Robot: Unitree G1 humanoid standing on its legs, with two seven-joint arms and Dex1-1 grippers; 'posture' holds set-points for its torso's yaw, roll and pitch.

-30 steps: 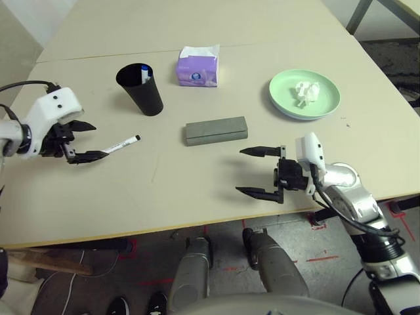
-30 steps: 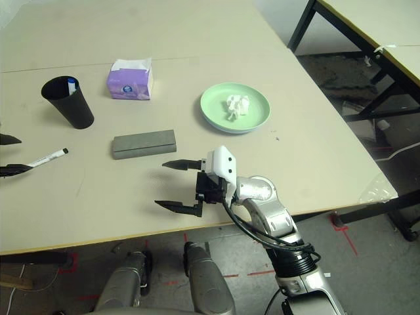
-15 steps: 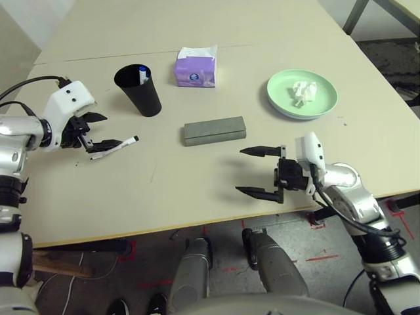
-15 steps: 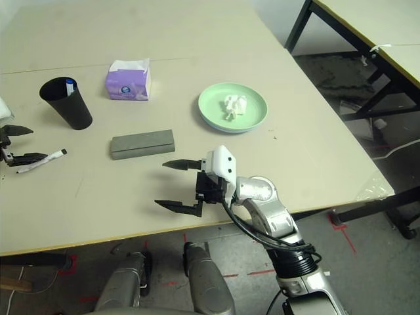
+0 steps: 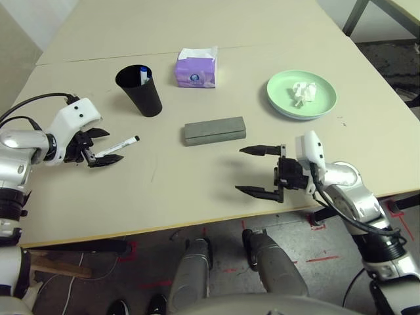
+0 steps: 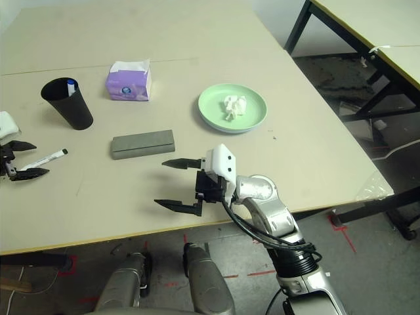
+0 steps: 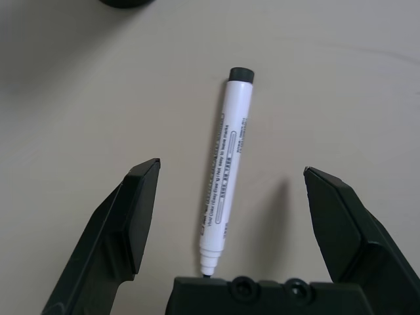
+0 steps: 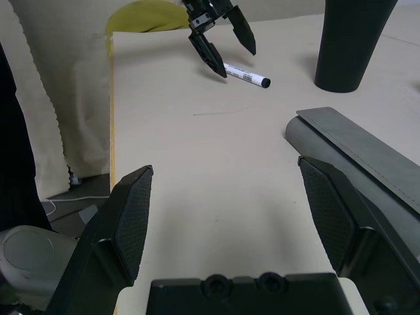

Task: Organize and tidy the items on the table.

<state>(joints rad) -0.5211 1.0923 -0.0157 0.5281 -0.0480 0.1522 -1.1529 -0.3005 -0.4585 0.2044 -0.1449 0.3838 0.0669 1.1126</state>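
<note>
The left end effector [image 5: 100, 146] is seen with its fingers spread apart around the rear end of the black-capped marker [image 7: 226, 170], which lies flat on the table [image 5: 197, 197] between them, gripped by neither. The right end effector [image 5: 257, 170] is held wide apart and empty, just in front of the grey case [image 5: 214, 130]. Taking that case as landmark, the black cup [image 5: 140, 90] holding the blue-capped marker [image 5: 144, 77] is placed behind and left, the purple tissue box [image 5: 195, 70] behind, and the green plate [image 5: 302, 95] with the crumpled tissue [image 5: 302, 92] behind and right.
</note>
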